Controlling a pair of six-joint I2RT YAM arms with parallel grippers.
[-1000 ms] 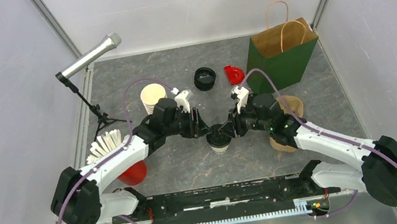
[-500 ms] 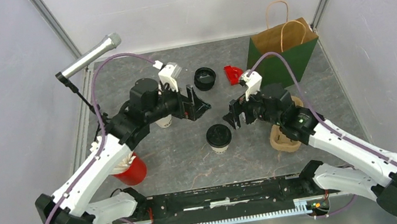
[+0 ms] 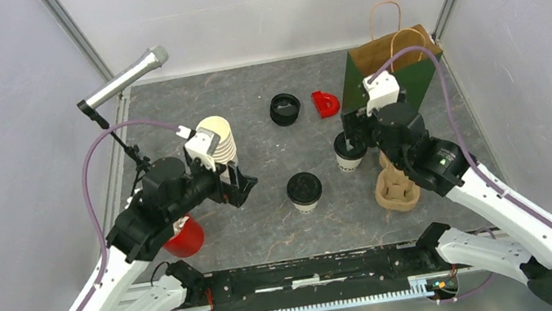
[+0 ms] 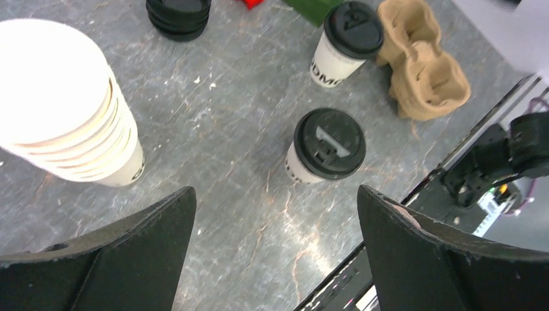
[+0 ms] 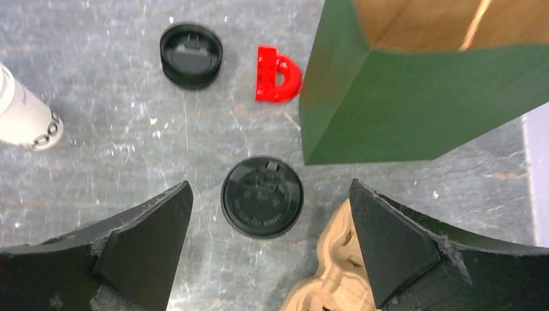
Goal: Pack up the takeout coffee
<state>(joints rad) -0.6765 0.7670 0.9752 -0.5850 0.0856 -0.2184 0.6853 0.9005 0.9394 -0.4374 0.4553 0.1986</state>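
Two takeout coffee cups with black lids stand on the table. One cup (image 3: pixel 304 191) (image 4: pixel 328 144) is in the middle, with nothing touching it. The other cup (image 3: pixel 345 155) (image 4: pixel 353 29) (image 5: pixel 262 196) stands to its right, beside the brown pulp carrier (image 3: pixel 397 187) (image 5: pixel 330 272). My right gripper (image 3: pixel 350 134) (image 5: pixel 269 188) hangs open above that cup; in the right wrist view the lid lies between the fingers, well below them. My left gripper (image 3: pixel 239 186) (image 4: pixel 275 194) is open and empty, left of the middle cup and raised off the table.
A green paper bag (image 3: pixel 393 76) (image 5: pixel 414 97) stands open at the back right. A stack of black lids (image 3: pixel 285 109) and a small red piece (image 3: pixel 325 103) lie behind. A stack of lidless cream cups (image 3: pixel 214 141), a red cup (image 3: pixel 184 239) and a microphone stand (image 3: pixel 125 79) are on the left.
Both grippers opened and drew away from the middle cup. The left arm pulled back to the left; the right arm swung right and back, over the second cup.
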